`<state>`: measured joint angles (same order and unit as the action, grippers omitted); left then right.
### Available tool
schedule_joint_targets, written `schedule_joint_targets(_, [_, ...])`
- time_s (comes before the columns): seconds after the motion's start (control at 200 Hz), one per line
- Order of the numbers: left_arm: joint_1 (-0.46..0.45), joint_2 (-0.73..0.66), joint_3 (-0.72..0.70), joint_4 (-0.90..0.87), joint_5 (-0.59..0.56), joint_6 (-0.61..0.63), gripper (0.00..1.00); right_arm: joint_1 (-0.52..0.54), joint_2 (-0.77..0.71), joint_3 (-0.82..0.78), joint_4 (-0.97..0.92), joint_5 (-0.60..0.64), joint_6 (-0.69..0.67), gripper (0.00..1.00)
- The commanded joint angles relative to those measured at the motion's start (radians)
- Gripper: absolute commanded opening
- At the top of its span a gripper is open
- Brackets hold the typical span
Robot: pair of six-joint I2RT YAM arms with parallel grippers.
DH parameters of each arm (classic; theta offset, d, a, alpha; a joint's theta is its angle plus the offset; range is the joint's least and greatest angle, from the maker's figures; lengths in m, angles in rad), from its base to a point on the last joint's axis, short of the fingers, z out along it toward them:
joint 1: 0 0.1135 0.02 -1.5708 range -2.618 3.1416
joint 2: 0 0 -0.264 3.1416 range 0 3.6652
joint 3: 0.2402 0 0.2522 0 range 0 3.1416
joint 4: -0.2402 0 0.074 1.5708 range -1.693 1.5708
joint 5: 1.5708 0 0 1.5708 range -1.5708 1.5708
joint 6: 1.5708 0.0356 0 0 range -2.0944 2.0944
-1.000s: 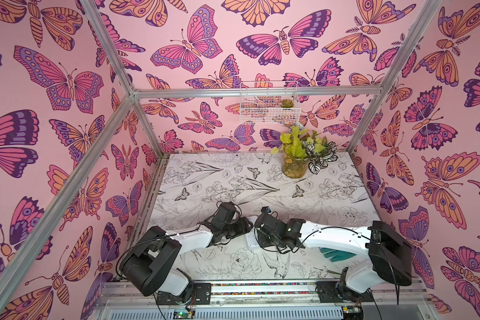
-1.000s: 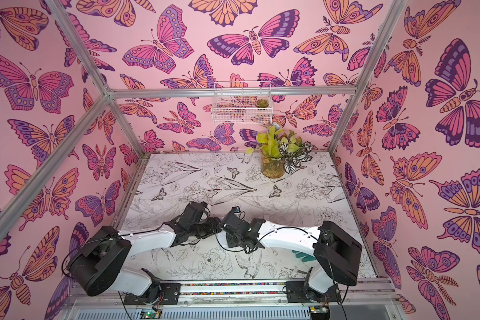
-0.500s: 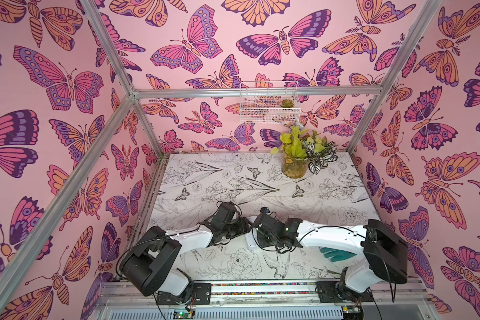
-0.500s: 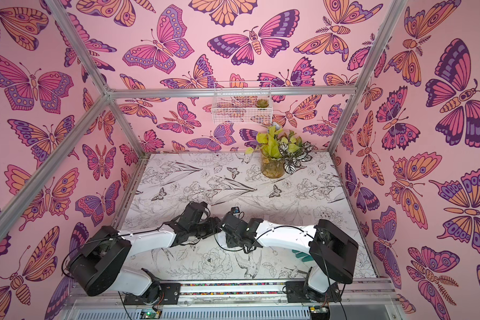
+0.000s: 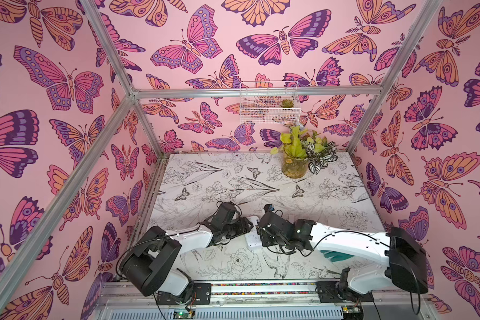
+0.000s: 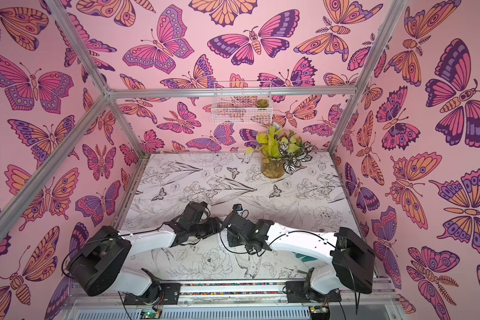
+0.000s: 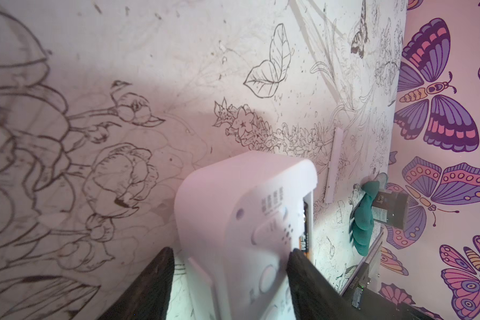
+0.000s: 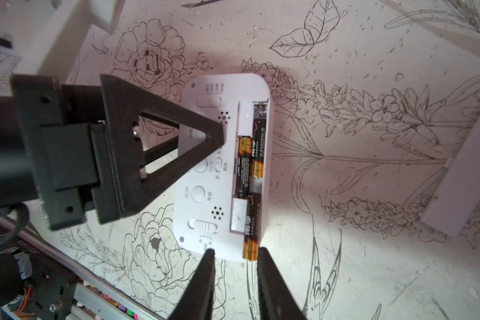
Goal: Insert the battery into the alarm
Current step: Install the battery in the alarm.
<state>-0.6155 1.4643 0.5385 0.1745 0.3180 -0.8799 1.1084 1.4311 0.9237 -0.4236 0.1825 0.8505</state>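
The white alarm (image 8: 205,194) faces the right wrist camera back-first, its battery bay open; it shows in a top view (image 5: 252,238) between both arms. My left gripper (image 7: 233,250) is part open around the alarm (image 7: 233,199) across its thickness, one finger (image 8: 205,138) on the back face. Two black-and-orange cells sit in the bay. Another battery (image 8: 250,235) lies at the bay's end, its orange tip over the alarm's rim. My right gripper (image 8: 235,250) is open. The tip lies between its fingers, close to one and clear of the other.
The white battery cover (image 8: 463,177) lies loose on the table (image 5: 261,177) beyond the alarm. A teal glove (image 5: 336,256) lies under the right arm, with a dark jar (image 7: 391,207) beside it. A plant vase (image 5: 294,166) and wire basket (image 5: 269,105) stand at the back.
My right gripper's jaws have spread a little around the battery's tip, and the right arm has drawn slightly up and away from the alarm. The left arm has stayed put.
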Motion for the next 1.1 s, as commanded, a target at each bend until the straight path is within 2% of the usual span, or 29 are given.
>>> schedule_joint_targets(0.0, [-0.005, 0.001, -0.026, -0.078, -0.008, 0.013, 0.67, 0.022, -0.003, -0.029, -0.038, 0.022, 0.017, 0.22])
schedule_joint_targets(0.11, [-0.007, 0.003, -0.024, -0.079, -0.007, 0.013, 0.67, 0.035, 0.003, -0.034, -0.040, 0.029, 0.025, 0.13])
schedule_joint_targets(0.375, [-0.007, 0.002, -0.026, -0.079, -0.007, 0.011, 0.67, 0.039, 0.038, -0.025, -0.038, 0.043, 0.027, 0.07])
schedule_joint_targets(1.096, [-0.007, 0.006, -0.034, -0.079, -0.010, 0.009, 0.67, 0.039, 0.084, 0.015, -0.050, 0.051, 0.019, 0.07])
